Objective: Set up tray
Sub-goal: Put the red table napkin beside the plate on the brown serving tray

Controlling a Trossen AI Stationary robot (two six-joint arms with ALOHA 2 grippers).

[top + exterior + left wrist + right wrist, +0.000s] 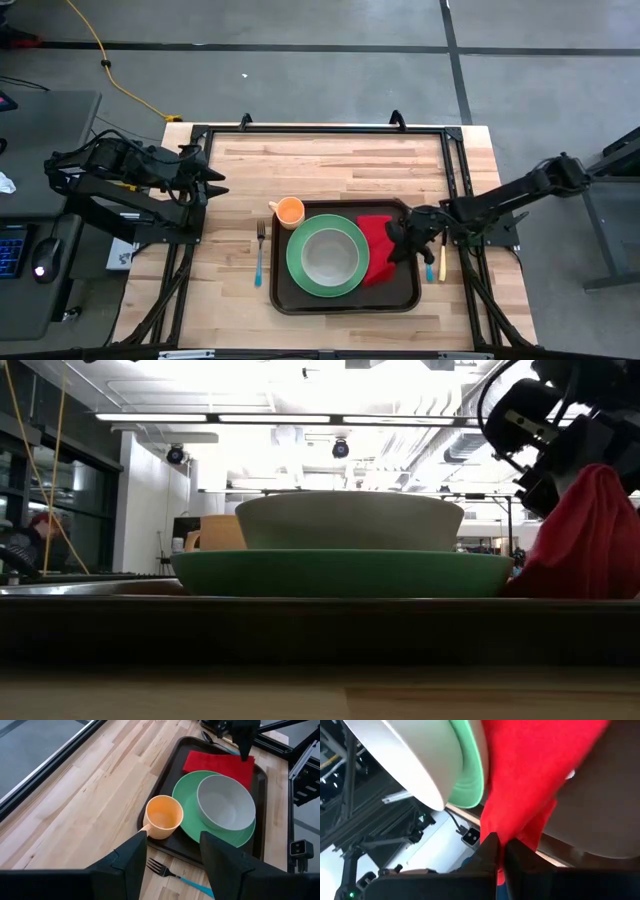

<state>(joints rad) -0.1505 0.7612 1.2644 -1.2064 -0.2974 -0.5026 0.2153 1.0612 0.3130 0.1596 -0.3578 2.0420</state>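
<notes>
While the left gripper waits spread at nine o'clock, the right gripper pinches soft red cloth on the glossy, round-cornered brown tray at six o'clock.

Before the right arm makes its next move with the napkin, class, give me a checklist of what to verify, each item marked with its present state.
1. Right gripper shut on the napkin: ok.
2. Napkin partly lifted off the tray: ok, the low view shows it raised.
3. Plate on the tray, bowl in it: ok.
4. Cup at the tray's corner: cannot tell if fully on.
5. Fork still off the tray: not ok.
6. Left gripper open, clear of the tray: ok.
</notes>
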